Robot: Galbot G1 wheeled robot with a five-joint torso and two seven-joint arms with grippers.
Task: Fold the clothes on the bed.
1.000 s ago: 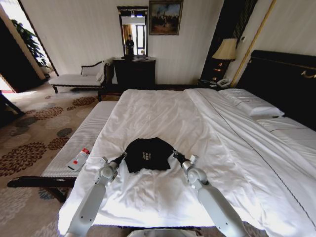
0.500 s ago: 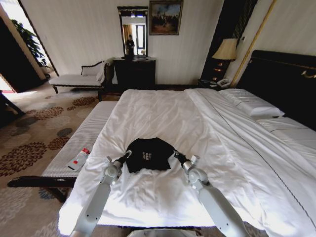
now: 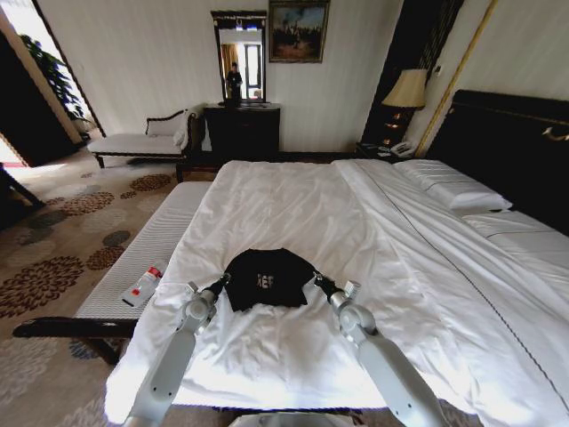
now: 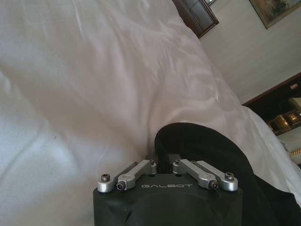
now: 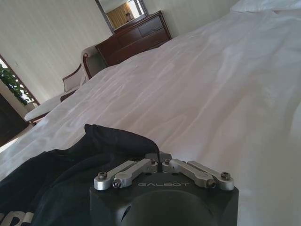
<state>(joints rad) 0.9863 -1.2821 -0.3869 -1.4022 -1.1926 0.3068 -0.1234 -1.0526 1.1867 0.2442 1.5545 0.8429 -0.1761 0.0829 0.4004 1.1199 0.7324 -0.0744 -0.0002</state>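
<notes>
The clothes (image 3: pixel 267 277), a black T-shirt with white lettering, lie bunched in a rounded heap near the foot of the bed (image 3: pixel 293 200). My left gripper (image 3: pixel 222 281) is at the shirt's left edge and closing on the cloth. My right gripper (image 3: pixel 313 281) is shut on its right edge. In the left wrist view the gripper (image 4: pixel 162 162) pinches a dark fold of the shirt (image 4: pixel 211 150). In the right wrist view the gripper (image 5: pixel 160 157) nips the hem of the shirt (image 5: pixel 70 165). White sheet surrounds the shirt on all sides.
A pale bench (image 3: pixel 142 253) runs along the bed's left side with a red-capped bottle (image 3: pixel 142 286) on it. Pillows (image 3: pixel 453 189) and the dark headboard (image 3: pixel 516 142) lie to the right. A dresser (image 3: pixel 242 132), chaise (image 3: pixel 133 142) and lamp (image 3: pixel 406 89) stand beyond.
My left arm shifted slightly right toward the shirt, then back left. The right arm and the shirt have barely moved.
</notes>
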